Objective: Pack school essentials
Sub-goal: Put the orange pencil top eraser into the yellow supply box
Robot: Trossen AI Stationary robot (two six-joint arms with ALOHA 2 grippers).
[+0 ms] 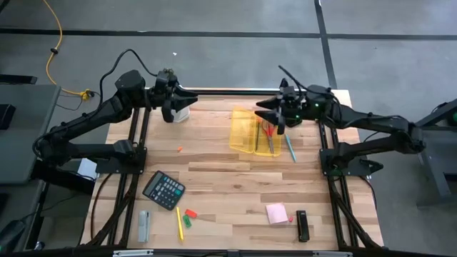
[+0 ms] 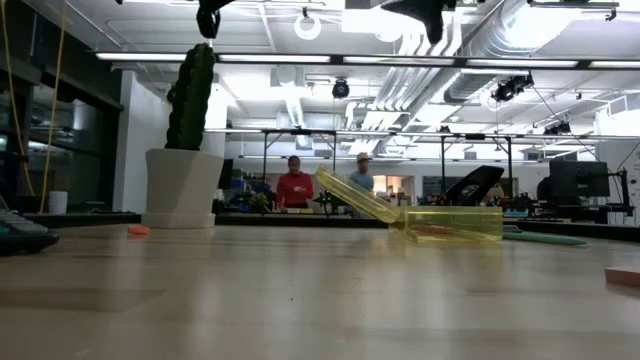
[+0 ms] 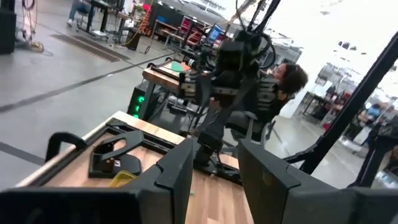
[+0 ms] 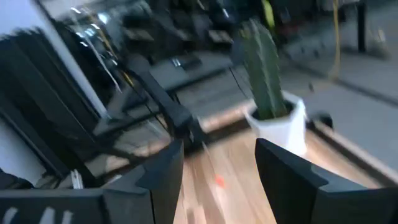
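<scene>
A clear yellow pencil case (image 1: 253,132) lies open at the far middle of the table, lid (image 2: 355,196) tilted up. Red-handled scissors (image 1: 268,135) lie inside it. A teal pen (image 1: 290,148) lies on the table right beside the case. At the near edge lie the yellow pencil (image 1: 178,223), green (image 1: 187,221) and orange-red (image 1: 191,213) pieces and the pink sticky-note pad (image 1: 277,213). My right gripper (image 1: 275,116) (image 4: 217,152) hovers open above the case's far right part. My left gripper (image 1: 171,108) (image 3: 214,155) hangs open, high at the far left.
A cactus in a white pot (image 1: 183,114) (image 2: 183,187) stands just under my left gripper. A dark calculator (image 1: 164,189), a grey metal bar (image 1: 143,225) and a black block (image 1: 303,225) lie toward the near edge. A small orange bit (image 1: 180,149) lies mid-left. People show beyond the table.
</scene>
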